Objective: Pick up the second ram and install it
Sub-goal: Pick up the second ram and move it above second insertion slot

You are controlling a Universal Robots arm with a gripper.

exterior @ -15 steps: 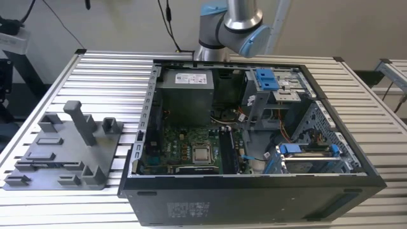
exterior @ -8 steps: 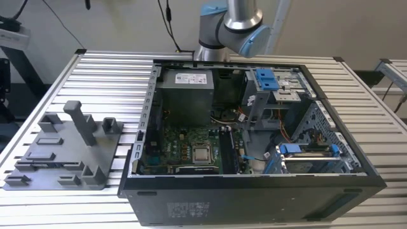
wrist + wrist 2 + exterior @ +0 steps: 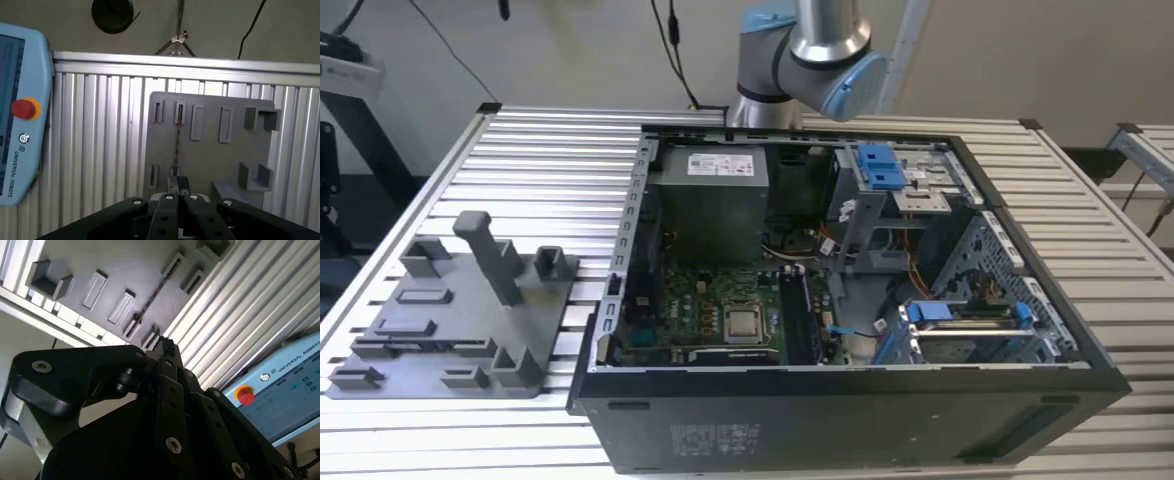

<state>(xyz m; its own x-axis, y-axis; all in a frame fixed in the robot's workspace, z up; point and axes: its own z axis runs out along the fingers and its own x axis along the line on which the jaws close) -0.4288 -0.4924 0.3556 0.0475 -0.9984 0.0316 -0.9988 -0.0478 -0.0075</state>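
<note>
Gripper [image 3: 178, 185], drawn shut and carrying nothing, poised well above the grey fixture plate [image 3: 215, 155] on the ribbed tabletop [image 3: 100, 150]. You will find the second ram [image 3: 176, 140] not yet lifted. It stands on its thin edge in the plate, each end caught in a narrow slot, so in both wrist views you meet it edge-on as a dark line. That seating probably serves to keep the board upright and its upper edge free, where closing jaws could meet its two flat faces. Its long axis lies level, parallel to the tabletop's ribs, running across the plate from one slot to its partner. One end points back toward the gripper, the other toward the plate edge nearest the tabletop's border. Note that the gripper's tips sit in line with this axis, which suggests the approach is squared to the board. In the exterior view the open computer case [image 3: 854, 420] lies just beside the plate, on the exterior view's right of it.
</note>
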